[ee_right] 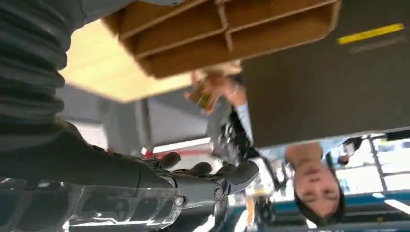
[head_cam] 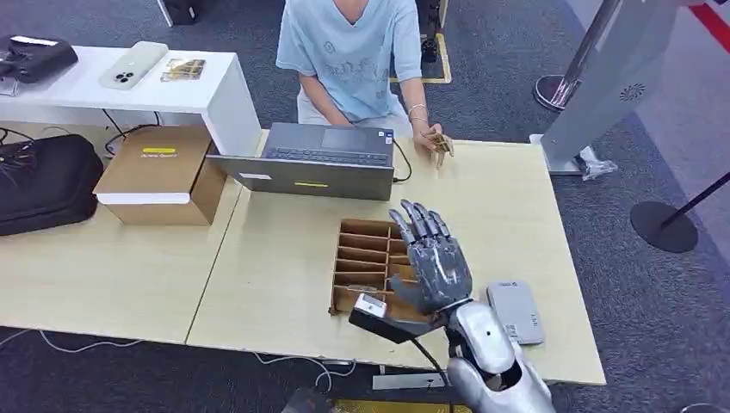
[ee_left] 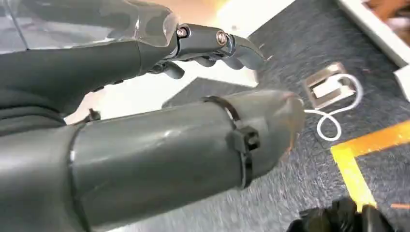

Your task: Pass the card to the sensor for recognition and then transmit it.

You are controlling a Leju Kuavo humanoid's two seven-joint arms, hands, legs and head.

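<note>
Right hand [head_cam: 435, 262]: fingers spread, empty, above the wooden slotted rack [head_cam: 366, 258].
Left hand [ee_left: 212, 46]: fingers curled, nothing visible in them.
Card [head_cam: 439, 142]: in the person's hand [head_cam: 428, 138], far table [head_cam: 508, 206] edge (beside the laptop [head_cam: 314, 159]).

On the light wooden tabletop [head_cam: 284, 284] there is one open grey laptop [head_cam: 314, 162], one brown wooden organiser with slots [head_cam: 366, 262] near the front edge, and one flat grey sensor box [head_cam: 515, 311] near the front right corner. One person in a light blue shirt [head_cam: 349, 52] sits at the far edge and holds a few golden cards [head_cam: 439, 143]; their number I cannot tell. On the neighbouring table stand one brown cardboard box [head_cam: 163, 175] and one black bag [head_cam: 43, 181]. The white shelf [head_cam: 215, 95] carries one pale phone [head_cam: 133, 64].
</note>
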